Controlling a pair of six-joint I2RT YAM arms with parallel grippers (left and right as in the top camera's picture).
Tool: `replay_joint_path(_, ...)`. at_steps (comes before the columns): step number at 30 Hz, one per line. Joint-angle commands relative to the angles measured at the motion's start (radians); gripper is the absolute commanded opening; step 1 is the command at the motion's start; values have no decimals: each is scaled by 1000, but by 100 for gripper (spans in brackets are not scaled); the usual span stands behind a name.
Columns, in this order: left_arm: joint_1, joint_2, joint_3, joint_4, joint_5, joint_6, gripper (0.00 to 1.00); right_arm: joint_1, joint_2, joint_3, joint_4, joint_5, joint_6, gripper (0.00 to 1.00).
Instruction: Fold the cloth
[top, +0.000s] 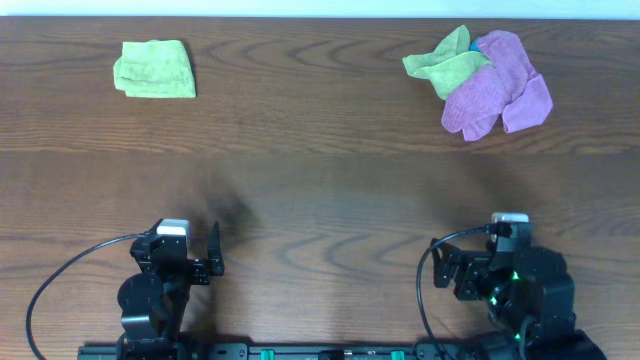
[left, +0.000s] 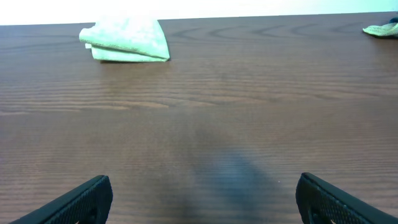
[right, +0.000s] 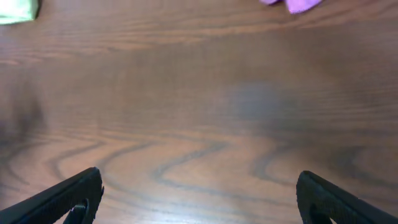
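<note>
Overhead: cloth (top: 155, 69) lies at the far left of the table (top: 320, 190), folded into a small, roughly square bundle, nothing touching it. Far right: pale cloth (top: 445, 62) crumpled, overlapping the purple cloth (top: 497, 88), also crumpled. Both are well apart from the cloth. Left gripper (top: 178, 250) sits at the near edge on the left, right gripper (top: 500, 258) at the near edge on the right. Both are well short of any cloth. Finger spread is hard to read from above.

Left wrist: left gripper (left: 202, 186) has its jaws spread wide, with only bare wood between the fingers (left: 87, 199); it grasps nothing. Cloth (left: 127, 40) is far ahead and to the left, with stacked layers showing at its near edge. An edge of the pale cloth (left: 380, 29) shows at the top right.

Right wrist: right gripper (right: 199, 183) is also released, jaws wide and holding nothing, above bare table. A corner of the cloth (right: 17, 10) shows at the top left, blurred. A bit of the purple cloth (right: 298, 5) shows at the top edge, right of centre.
</note>
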Motion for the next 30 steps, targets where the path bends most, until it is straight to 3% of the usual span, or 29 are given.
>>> replay_joint_path(1, -2, -9, -21, -6, -1, 11, 95, -29, -19, -43, 3, 148, -6, 99)
replay_joint_path(9, -2, -9, -21, -6, -1, 11, 95, -50, -237, -302, 158, 185, -164, 99)
replay_joint_path(13, -2, -9, -21, -6, -1, 11, 96, -132, -339, -406, 187, 139, -280, 99)
replay_joint_path(20, -2, -9, -21, -6, -1, 11, 95, -237, -406, -464, 188, 115, -326, 99)
replay_joint_path(30, -2, -9, -21, -6, -1, 11, 95, -239, -405, -465, 189, 113, -335, 99)
